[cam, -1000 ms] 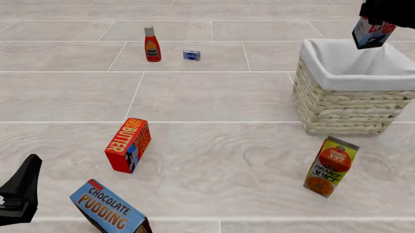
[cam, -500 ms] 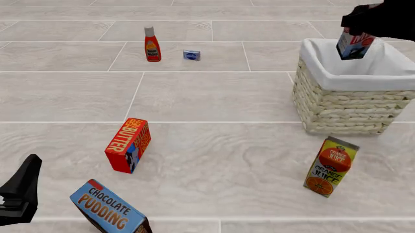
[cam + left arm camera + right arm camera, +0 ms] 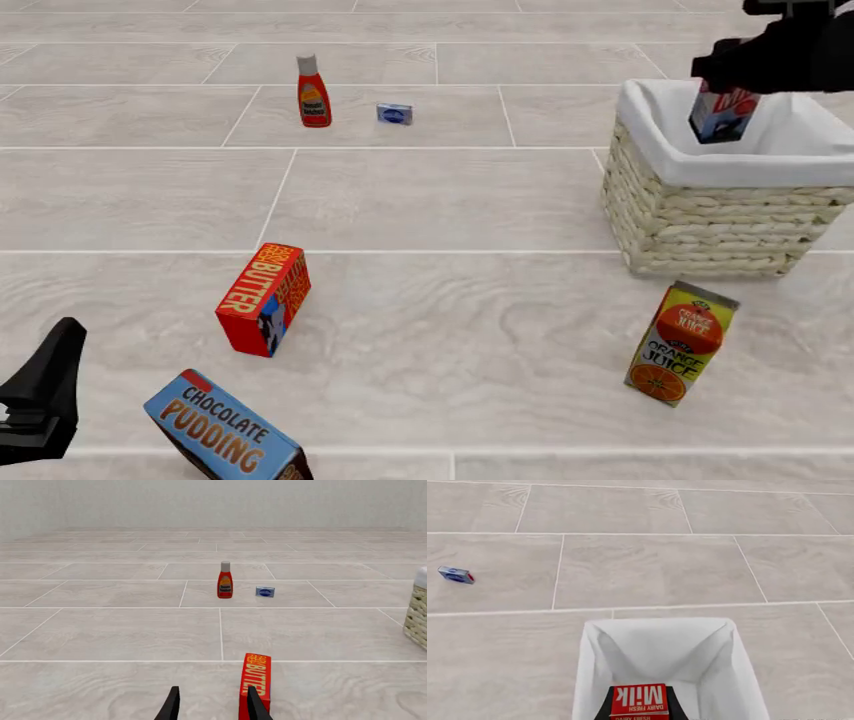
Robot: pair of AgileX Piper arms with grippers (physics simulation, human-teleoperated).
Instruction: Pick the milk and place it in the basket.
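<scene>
My right pincer [image 3: 731, 92] is clamped on the milk [image 3: 722, 112] near its top, hanging over the basket [image 3: 707, 215], its lower end dipping inside the liner. A small carton like this should be light and fairly stiff, its printed sides slick. My left pincer [image 3: 212, 705] idles apart beside the butter box [image 3: 255, 680]

Right gripper [image 3: 727, 95] fingers clamped; left gripper [image 3: 212, 707] fingers parted, low.

The front view looks down from high on the near side. The left wrist view sits low, facing far; both share the red sauce bottle [image 3: 314, 92] [image 3: 225, 580]. The right wrist view looks steeply down, close above the cream wicker basket [image 3: 594, 680] [image 3: 694, 225].
</scene>
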